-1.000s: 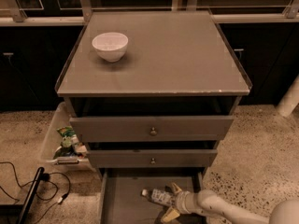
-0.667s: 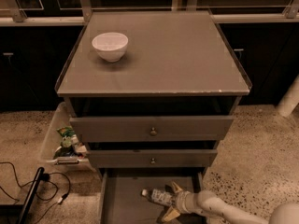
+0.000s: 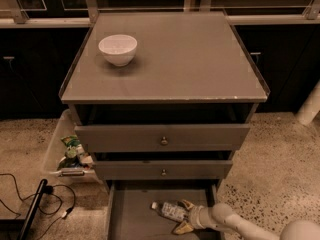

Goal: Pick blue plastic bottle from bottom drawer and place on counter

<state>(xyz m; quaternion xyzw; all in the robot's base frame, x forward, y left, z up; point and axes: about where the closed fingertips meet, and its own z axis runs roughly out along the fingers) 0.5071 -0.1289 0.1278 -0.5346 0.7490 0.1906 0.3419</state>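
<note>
Small clear plastic bottle (image 3: 169,210) (white cap at left, pale bluish patterned label) lies on its side on the grey bottom drawer (image 3: 131,219) floor. Claw (image 3: 184,216) in the drawer, fingers spread apart, flanking the bottle's base end. Grey counter surface (image 3: 200,59) carries a white bowl (image 3: 118,49).

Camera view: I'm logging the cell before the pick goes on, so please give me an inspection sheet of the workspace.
Surface: counter grey, front edge chipped.
Job's things: blue plastic bottle lying on its side in the open bottom drawer.
Clutter: white bowl on the counter's rear left; bin of packets on the floor left of the cabinet.
Grippers: gripper inside the bottom drawer, open, fingers either side of the bottle's base end.
Cables: black cables on the floor, left.
Surroundings: speckled floor; dark cabinets behind.
</note>
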